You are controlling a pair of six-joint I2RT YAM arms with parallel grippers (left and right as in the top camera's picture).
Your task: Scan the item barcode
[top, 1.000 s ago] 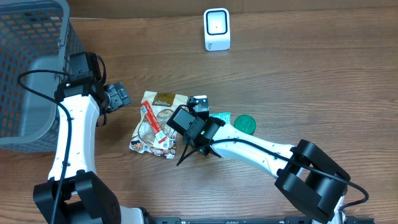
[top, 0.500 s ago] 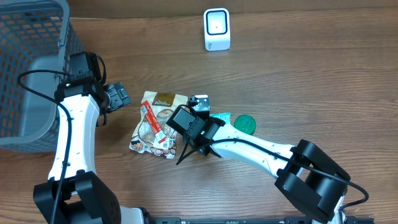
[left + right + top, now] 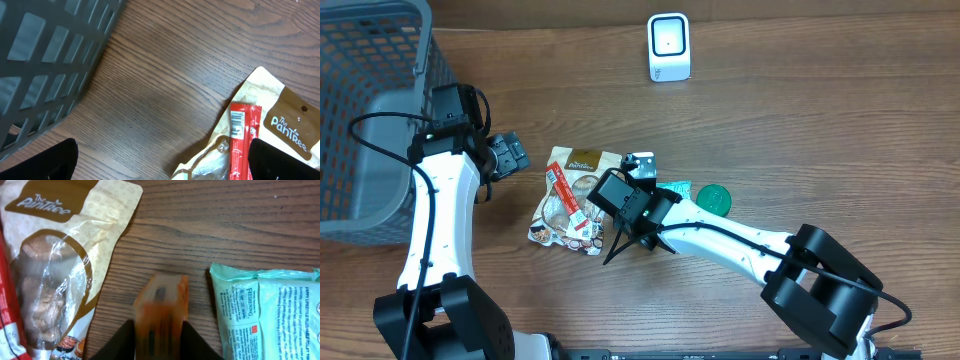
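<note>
The orange packet (image 3: pixel 160 305) was between the two dark fingers of the right gripper (image 3: pixel 157 325). In the right wrist view it looked blurred, so I could not read any print or barcode on it. The fingers stood close to it from both sides, and it seemed that they were closed on the packet and carried it just above the table (image 3: pixel 840 120). This was over the middle part of the table, nearer to the front edge than to the far edge.

Under the packet the bare wood was visible. To its left lay a beige snack bag (image 3: pixel 55 265) with a clear window, and a red stick packet (image 3: pixel 563 190) lay on that bag. To its right lay a green packet (image 3: pixel 265 315) with small print, and beside that one, in the overhead view, a round green lid (image 3: pixel 714 199).

The white scanner (image 3: pixel 669 47) stood upright near the far edge of the table, about in the middle, well apart from the right gripper and the orange packet.

The left gripper (image 3: pixel 506 155) was wide open and held nothing. It hung over the left part of the table, between the grey basket (image 3: pixel 360 110) at the far left corner and the snack bag.
</note>
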